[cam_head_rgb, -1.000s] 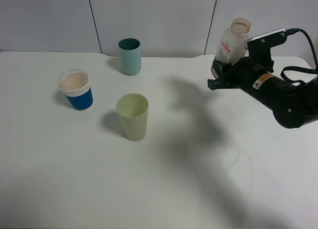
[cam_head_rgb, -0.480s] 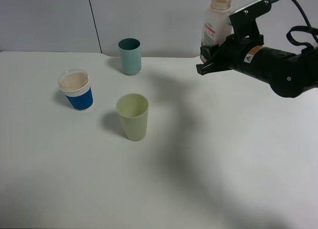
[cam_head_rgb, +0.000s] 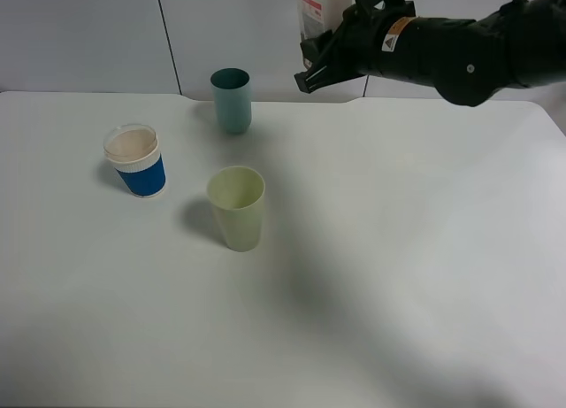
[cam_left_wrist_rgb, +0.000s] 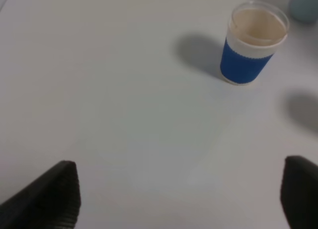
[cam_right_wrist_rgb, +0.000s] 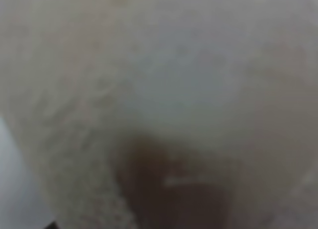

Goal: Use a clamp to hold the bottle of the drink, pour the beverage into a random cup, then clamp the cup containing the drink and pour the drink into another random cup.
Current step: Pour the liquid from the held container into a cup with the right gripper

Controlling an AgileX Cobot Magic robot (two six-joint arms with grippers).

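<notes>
My right gripper is shut on the clear drink bottle, held high at the back of the table, right of the teal cup; the bottle's top is cut off by the frame edge. The bottle fills the right wrist view as a blur. A pale green cup stands mid-table. A clear cup with a blue sleeve stands at the left and also shows in the left wrist view. My left gripper is open above bare table, out of the exterior view.
The white table has a grey panelled wall behind it. The teal cup's edge shows in a corner of the left wrist view.
My right arm has lifted the bottle and carried it left, from the table's right rear to near the teal cup. The cups have not moved.
</notes>
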